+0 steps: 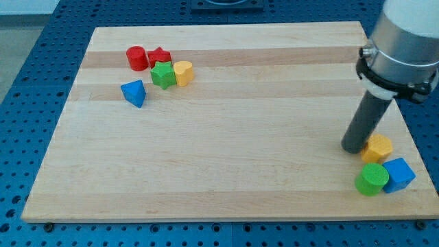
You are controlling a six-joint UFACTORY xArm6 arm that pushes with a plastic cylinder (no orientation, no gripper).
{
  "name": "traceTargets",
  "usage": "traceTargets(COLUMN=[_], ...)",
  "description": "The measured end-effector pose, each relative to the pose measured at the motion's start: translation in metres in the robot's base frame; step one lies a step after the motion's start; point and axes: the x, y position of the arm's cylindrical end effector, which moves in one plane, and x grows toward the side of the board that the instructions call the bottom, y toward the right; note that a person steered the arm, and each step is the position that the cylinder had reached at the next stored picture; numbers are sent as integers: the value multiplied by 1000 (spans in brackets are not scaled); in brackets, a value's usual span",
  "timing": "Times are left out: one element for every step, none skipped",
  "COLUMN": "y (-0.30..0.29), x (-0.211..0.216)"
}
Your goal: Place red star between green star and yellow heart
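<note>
The red star point(160, 56) lies near the view's top left, touching the green star point(163, 74) just below it. The yellow heart point(183, 72) sits right of the green star, touching it. A red cylinder point(137, 58) is against the red star's left side. My tip point(354, 147) rests on the board at the view's far right, far from the red star, right next to a yellow hexagonal block point(378, 148).
A blue triangular block point(134, 92) lies below and left of the green star. A green cylinder point(372, 179) and a blue cube point(398, 174) sit at the board's bottom right corner. The wooden board point(226, 137) lies on a blue perforated table.
</note>
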Motion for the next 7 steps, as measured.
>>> traceTargets(y=[19, 14, -20, -65, -133, -212, -288], x=[0, -4, -45, -112, -180, -238, -289])
